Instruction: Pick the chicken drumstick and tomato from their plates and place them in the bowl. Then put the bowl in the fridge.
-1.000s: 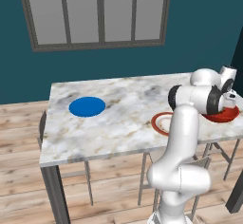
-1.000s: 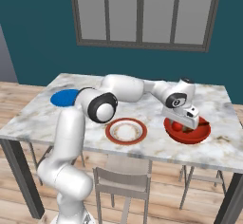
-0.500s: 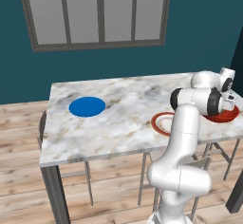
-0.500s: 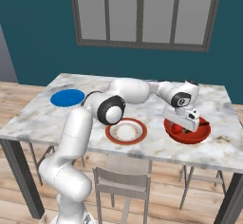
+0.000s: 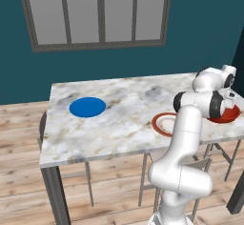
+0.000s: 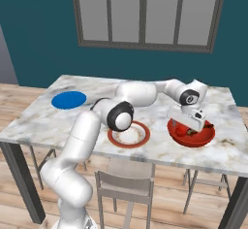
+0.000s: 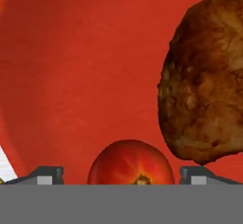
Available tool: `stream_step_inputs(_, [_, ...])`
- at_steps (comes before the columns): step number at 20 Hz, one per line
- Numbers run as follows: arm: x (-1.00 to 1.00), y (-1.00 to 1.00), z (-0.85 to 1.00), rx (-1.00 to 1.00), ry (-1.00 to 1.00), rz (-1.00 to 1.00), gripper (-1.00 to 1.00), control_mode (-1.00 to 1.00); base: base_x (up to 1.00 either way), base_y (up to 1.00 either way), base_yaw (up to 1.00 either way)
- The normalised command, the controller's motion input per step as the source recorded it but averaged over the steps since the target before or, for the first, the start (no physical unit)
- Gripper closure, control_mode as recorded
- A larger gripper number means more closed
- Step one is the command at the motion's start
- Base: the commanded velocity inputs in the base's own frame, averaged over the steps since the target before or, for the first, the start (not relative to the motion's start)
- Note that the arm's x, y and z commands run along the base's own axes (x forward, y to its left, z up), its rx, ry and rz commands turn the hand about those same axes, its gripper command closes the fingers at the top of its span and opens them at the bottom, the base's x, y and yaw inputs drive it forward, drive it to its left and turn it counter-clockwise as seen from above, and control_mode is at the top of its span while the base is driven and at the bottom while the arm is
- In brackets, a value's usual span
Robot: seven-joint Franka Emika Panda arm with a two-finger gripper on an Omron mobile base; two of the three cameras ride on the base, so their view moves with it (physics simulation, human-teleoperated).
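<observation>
The arm is reaching across the marble worktop (image 6: 53, 119) to its right end, and the gripper (image 6: 189, 126) is hanging low over the bowl (image 6: 193, 138), its tips down inside the rim. In the hand view the jaws are standing wide apart, one fingertip (image 7: 47, 174) at each side of the bottom edge, and nothing is being gripped between them.

The tomato (image 7: 131, 163) is sitting on the red floor of the bowl (image 7: 85, 66), right in the middle of the gap between the two tips, with clear space on both sides, so the jaws are not touching it. The drumstick (image 7: 206, 83) is lying in the bowl too, just beside the tomato, a big brown lump off to the right of that view and ahead of the right-hand tip.

From the right base view the tomato (image 6: 179, 131) is showing as a small red ball under the hand, and a bit of brown drumstick (image 6: 207, 124) is peeking out past it at the bowl's right side.

The white plate (image 6: 129, 134) with the red-brown rim is lying bare just left of the bowl, near the worktop's front edge. The blue plate (image 6: 69, 99) is sitting well apart at the far left, also bare.
</observation>
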Motion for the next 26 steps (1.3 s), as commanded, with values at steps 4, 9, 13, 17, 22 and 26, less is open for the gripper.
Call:
stream_step_inputs(4, [-0.03, 0.02, 0.44, 0.00, -0.02, 0.12, -1.00, -1.00, 0.00, 0.00, 0.00])
stream_step_inputs(9, [-0.24, 0.34, 0.26, -0.04, -0.03, 0.04, -1.00, -1.00, 0.00, 0.00, 0.00])
stream_step_inputs(13, [-0.29, 0.47, 0.01, -0.10, 0.00, 0.00, -1.00, -1.00, 0.00, 0.00, 0.00])
stream_step_inputs(17, [-0.21, 0.58, -0.03, -0.17, -0.08, 0.01, -1.00, -1.00, 0.00, 0.00, 0.00])
stream_step_inputs(22, [-0.21, 0.57, -0.12, -0.28, -0.18, 0.07, -1.00, -1.00, 0.00, 0.00, 0.00])
stream_step_inputs(26, [-0.18, 0.47, -0.25, -0.31, -0.13, 0.15, -1.00, -1.00, 0.00, 0.00, 0.00])
